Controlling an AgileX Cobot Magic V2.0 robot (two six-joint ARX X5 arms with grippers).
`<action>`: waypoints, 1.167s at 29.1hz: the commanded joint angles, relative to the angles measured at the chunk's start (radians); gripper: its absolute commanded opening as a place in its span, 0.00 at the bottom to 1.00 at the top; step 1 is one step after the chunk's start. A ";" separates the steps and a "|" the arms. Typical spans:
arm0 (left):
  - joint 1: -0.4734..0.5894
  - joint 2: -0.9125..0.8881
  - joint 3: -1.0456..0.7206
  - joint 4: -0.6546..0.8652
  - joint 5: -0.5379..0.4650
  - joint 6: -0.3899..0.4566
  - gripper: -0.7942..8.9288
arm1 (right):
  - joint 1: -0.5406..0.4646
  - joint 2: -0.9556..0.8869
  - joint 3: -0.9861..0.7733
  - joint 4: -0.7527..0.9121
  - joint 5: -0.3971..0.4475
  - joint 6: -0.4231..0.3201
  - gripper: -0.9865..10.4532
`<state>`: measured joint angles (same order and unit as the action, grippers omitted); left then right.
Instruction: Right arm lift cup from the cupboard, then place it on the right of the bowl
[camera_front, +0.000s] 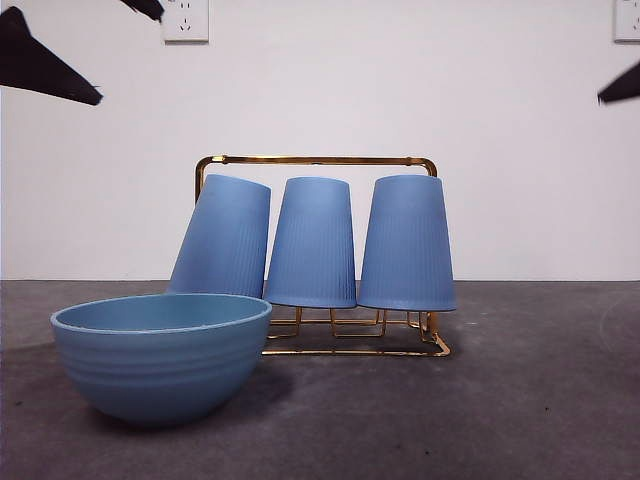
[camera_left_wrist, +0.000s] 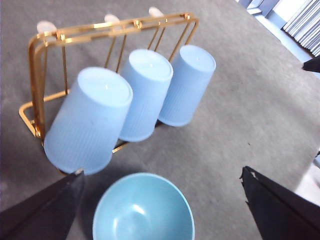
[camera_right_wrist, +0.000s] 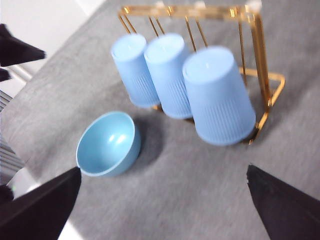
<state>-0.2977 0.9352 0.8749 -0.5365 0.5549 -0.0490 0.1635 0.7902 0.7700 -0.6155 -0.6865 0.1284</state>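
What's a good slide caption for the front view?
Three inverted blue cups on a gold wire rack behind a light-blue bowl, both grippers waiting above.

Three tumblers (camera_front: 313, 243) in matte mid-blue, finely ribbed with vertical lines, paler and almost sky-blue on their upturned bases; hung upside down on a rack (camera_front: 318, 160) of shiny gold wire. Bowl (camera_front: 160, 358) at the near edge of the table in lighter, slightly greenish blue, faint horizontal ridges round the outside, glossy pale highlights inside. Table (camera_front: 520, 400) covered in mottled dark grey, felt-like. Wall behind plain white. Gripper fingers (camera_left_wrist: 45, 212) plain black, without markings
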 joint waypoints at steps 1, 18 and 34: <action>-0.003 -0.016 0.031 -0.024 0.006 -0.014 0.60 | 0.028 0.068 0.045 -0.029 0.008 0.021 0.56; -0.004 -0.102 0.032 -0.130 0.007 -0.015 0.60 | 0.280 0.663 0.664 -0.415 0.383 -0.037 0.56; -0.004 -0.121 0.032 -0.154 0.007 -0.019 0.60 | 0.332 1.098 0.999 -0.529 0.564 -0.035 0.56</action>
<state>-0.2977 0.8093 0.8837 -0.6998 0.5552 -0.0677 0.4881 1.8717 1.7458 -1.1503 -0.1268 0.1005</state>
